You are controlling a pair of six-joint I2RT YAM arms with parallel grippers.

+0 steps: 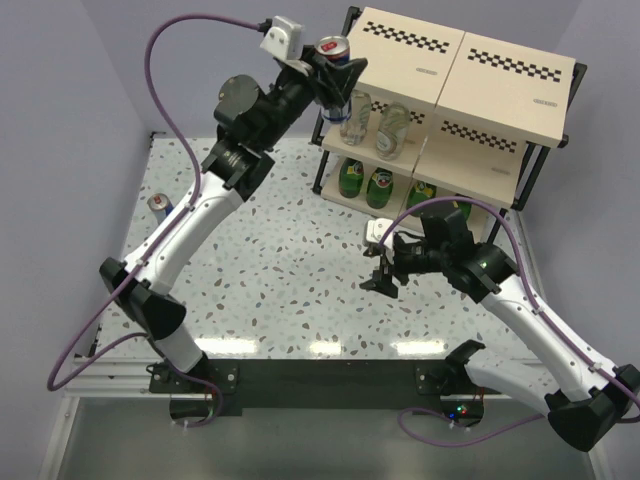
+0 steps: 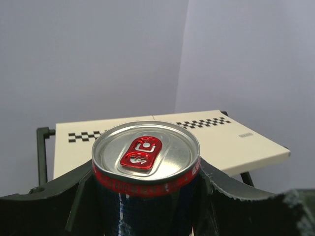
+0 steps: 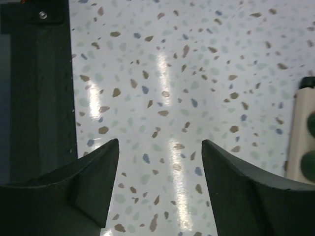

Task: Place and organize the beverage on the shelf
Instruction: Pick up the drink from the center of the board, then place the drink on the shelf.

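My left gripper (image 1: 334,78) is shut on a blue-and-silver can (image 1: 333,49) and holds it upright, high beside the left front corner of the shelf (image 1: 470,75). In the left wrist view the can (image 2: 146,157) with its red tab fills the space between the fingers of the left gripper (image 2: 146,199), and the shelf's top board (image 2: 241,142) lies behind it. Two clear bottles (image 1: 356,114) (image 1: 392,128) stand on the middle tier. Green bottles (image 1: 365,182) line the bottom tier. A second can (image 1: 160,205) stands at the table's left edge. My right gripper (image 1: 382,278) (image 3: 160,147) hangs open over the speckled table, with nothing in it.
The shelf's bottom board edge (image 3: 299,137) shows at the right of the right wrist view, with green bottle bases beside it. A dark rail (image 3: 34,98) runs along the table's near edge. A purple cable (image 1: 165,110) loops above the left arm.
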